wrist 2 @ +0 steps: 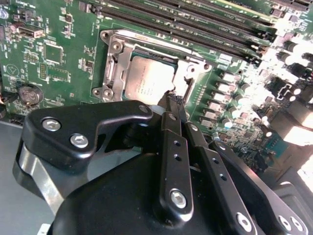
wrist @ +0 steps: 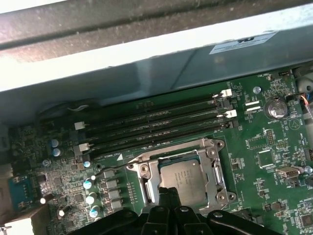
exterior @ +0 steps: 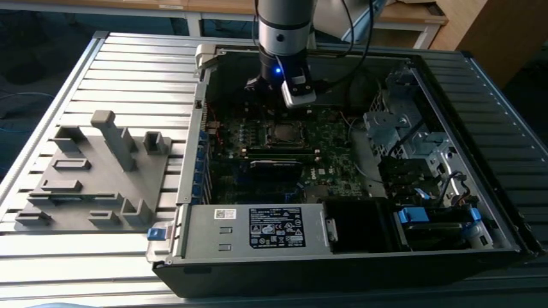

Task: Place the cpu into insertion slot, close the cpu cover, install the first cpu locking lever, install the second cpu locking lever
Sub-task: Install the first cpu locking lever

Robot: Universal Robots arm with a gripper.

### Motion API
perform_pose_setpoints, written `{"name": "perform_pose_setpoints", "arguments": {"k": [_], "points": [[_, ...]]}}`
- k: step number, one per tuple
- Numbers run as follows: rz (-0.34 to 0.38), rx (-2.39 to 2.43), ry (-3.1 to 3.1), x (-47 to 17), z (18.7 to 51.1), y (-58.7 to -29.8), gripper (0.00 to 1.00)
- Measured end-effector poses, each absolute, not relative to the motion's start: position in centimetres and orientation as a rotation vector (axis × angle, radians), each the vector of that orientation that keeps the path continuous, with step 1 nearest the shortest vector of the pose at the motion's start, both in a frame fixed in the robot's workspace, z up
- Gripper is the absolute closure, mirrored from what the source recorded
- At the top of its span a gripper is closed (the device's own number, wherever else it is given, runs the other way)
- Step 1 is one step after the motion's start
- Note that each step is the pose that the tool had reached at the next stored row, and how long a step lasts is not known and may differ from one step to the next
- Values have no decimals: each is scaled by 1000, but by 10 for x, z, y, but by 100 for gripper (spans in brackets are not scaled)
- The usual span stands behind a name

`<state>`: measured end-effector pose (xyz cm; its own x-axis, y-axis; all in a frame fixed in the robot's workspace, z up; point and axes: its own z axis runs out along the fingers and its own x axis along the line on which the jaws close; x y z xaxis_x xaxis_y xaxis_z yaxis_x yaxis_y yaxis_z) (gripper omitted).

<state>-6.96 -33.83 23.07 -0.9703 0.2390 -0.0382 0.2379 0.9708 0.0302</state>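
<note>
Open computer case (exterior: 342, 274) lying on a slatted grey tabletop (exterior: 128, 70), green motherboard (exterior: 330, 144) facing up inside. Grey moulded fixture tray (exterior: 94, 186) on the tabletop at the exterior view's left, well apart from the case's interior. Power supply (exterior: 256, 228) with a white label along the near wall of the case, in the lower middle of that frame. Robot arm (exterior: 284, 25) hanging down from the upper middle of the exterior view into the case, above the socket area. In both wrist views, gripper (wrist 2: 172, 102) low over the board, jaws closed tip against tip, nothing visible between them. Tips right at one edge of the cpu (wrist 2: 146, 78); touching it or just clear of it, hard to say. That cpu seated flat in the insertion slot (wrist: 151, 188), dull silver top upward. Silvery cpu cover (wrist: 216, 169) down flat over the socket, framing the chip through its square opening. Thin metal lever (wrist: 120, 159) lying low along the socket side nearest the memory slots (wrist: 156, 125); latched or not, impossible to tell. Those long black slots just beside the socket, white clips at their ends. Round coin cell battery (wrist: 277, 108) farther off on the board, and a cluster of small capacitors (wrist: 89, 185) on the socket's opposite side.
</note>
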Motion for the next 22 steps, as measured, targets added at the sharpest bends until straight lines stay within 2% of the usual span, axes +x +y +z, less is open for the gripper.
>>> {"name": "perform_pose_setpoints", "arguments": {"k": [22], "points": [[40,372,3076,-76,235,-338,89]]}}
